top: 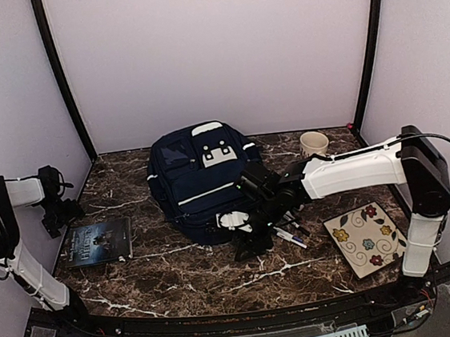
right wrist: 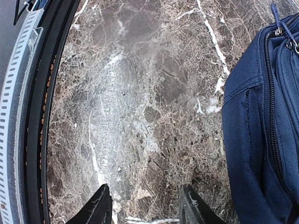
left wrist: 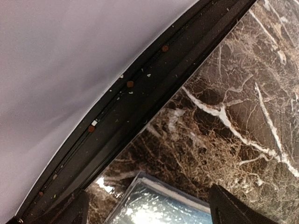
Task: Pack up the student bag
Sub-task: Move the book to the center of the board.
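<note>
Right gripper (right wrist: 144, 196) part-open and empty, low over surface (right wrist: 140, 93) beside student bag (top: 198, 183) at centre; left gripper (left wrist: 149, 205) wide apart above book (top: 96, 241); pick-up step seemingly in hand; next: closing on book, moving it toward bag.

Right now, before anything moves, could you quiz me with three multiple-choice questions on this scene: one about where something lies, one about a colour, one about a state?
1. Where does the book lie?
A) on top of the student bag
B) flat on the table, on the left arm's side of the bag
C) under the bag

2. What colour is the bag?
A) navy blue
B) red
C) green

3. How is the right tool?
A) shut on the book
B) shut on the bag
C) open, nothing between its fingers

Answers:
1 B: the top view shows it flat on the marble, apart from the bag.
2 A: the fabric is dark blue in both views.
3 C: its own camera shows only bare marble between the spread fingers.
</note>
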`<state>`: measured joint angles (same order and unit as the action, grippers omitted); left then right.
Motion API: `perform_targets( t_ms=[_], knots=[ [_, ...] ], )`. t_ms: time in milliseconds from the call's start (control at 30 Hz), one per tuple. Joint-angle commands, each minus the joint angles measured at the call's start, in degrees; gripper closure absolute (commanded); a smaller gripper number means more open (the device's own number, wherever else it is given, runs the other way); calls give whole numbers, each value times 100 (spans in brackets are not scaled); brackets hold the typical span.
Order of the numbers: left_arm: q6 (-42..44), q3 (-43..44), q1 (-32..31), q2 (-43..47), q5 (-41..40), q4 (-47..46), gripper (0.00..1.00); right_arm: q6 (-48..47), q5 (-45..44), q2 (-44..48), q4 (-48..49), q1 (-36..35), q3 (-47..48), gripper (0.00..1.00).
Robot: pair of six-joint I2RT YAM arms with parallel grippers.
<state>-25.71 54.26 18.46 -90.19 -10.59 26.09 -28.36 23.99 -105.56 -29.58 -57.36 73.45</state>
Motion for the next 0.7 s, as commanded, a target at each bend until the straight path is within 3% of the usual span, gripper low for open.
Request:
perform_targets(
  t_ms=[0, 300, 667],
  knots=[
    [630, 208, 78, -536, 410, -121, 9, 19, -86, 151, 86, -3, -27, 51],
    [537, -224, 53, -424, 1567, -346, 18, 24, -72, -3, 71, -3, -6, 51],
    [337, -590, -1265, -547, 1972, -665, 23, 63, 27, -228, 49, -3, 82, 51]
  ],
)
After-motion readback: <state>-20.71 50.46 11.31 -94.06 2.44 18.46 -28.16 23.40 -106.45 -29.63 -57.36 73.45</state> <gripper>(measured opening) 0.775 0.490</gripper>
